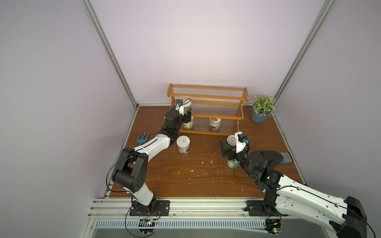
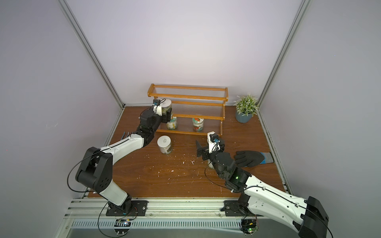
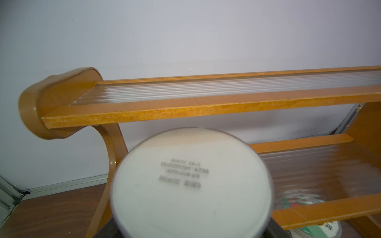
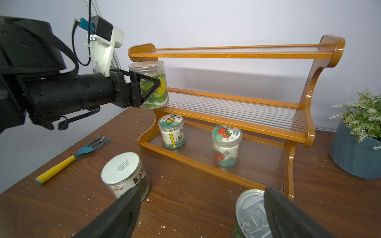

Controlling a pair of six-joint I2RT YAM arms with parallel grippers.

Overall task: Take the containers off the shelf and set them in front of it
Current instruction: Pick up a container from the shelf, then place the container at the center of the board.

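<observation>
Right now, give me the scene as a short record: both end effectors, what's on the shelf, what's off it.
left end effector: shut on cabbage-print jar, at one end of the middle tier of the shelf; lifted or resting, cannot tell
right end effector: open, at the pull-tab tin, nothing gripped
bottom tier: sunflower-lid jar, tomato-lid jar, both upright
table in front of shelf: white-lidded can, pull-tab tin
non-task items: garden fork, potted plant, glove
</observation>
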